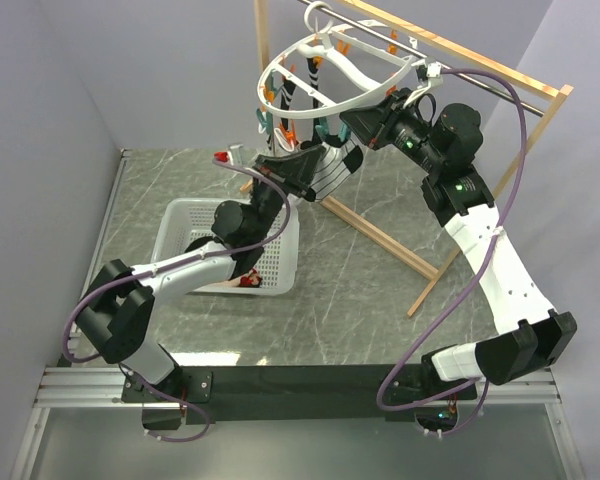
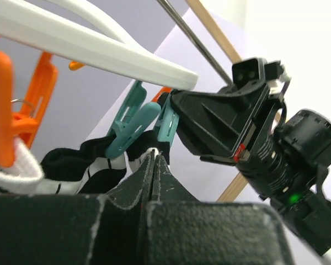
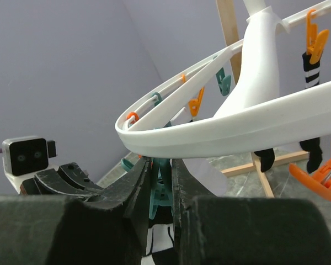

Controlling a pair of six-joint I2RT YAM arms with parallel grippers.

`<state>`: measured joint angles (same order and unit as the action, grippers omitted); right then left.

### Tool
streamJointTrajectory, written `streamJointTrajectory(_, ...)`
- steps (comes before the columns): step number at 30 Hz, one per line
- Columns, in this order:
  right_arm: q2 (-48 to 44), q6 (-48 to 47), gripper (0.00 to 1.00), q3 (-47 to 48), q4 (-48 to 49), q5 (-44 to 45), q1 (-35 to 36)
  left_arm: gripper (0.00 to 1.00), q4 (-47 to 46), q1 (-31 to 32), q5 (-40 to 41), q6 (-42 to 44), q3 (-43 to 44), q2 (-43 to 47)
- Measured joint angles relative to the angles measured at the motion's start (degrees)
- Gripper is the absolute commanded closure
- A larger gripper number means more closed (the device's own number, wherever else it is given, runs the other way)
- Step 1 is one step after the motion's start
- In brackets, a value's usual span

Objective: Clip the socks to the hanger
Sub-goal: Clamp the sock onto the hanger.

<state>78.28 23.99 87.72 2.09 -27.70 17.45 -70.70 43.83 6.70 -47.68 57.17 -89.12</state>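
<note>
Under the hanger [image 3: 237, 124] rim: right gripper [image 3: 160, 165] pinched onto a teal clip [image 3: 161, 190], fingers nearly together. Left gripper [image 2: 154, 160] just below, fingers pressed tight on striped sock [image 1: 335, 172], close beside that clip.

no word, label, brand mark or number can be read in any of the three views, neither on the hanger [image 3: 254, 118] nor on the basket [image 1: 177, 222].

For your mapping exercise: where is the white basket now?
Top view: white basket on the table's left half, under the left arm, beside the wooden frame.
</note>
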Motion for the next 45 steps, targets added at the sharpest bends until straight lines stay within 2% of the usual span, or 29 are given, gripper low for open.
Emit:
streamJointTrajectory(15, 0.0, 0.1, 1.00, 0.1, 0.0, -0.5, -0.1, 0.99, 13.6, -1.5, -9.9, 13.7, 2.3, 0.9)
streamJointTrajectory(24, 0.0, -1.2, 1.00, 0.1, 0.0, -2.7, -0.3, 0.99, 12.9, -4.7, -17.0, 15.7, 2.3, 1.9)
streamJointTrajectory(33, 0.0, -1.3, 1.00, 0.1, 0.5, -4.6, -0.5, 0.99, 9.7, -6.1, -25.2, 14.0, 6.5, -1.6)
streamJointTrajectory(45, 0.0, -1.5, 1.00, 0.1, 0.7, -5.0, -0.8, 0.99, 7.5, -6.1, -27.9, 13.6, 7.6, -2.7)
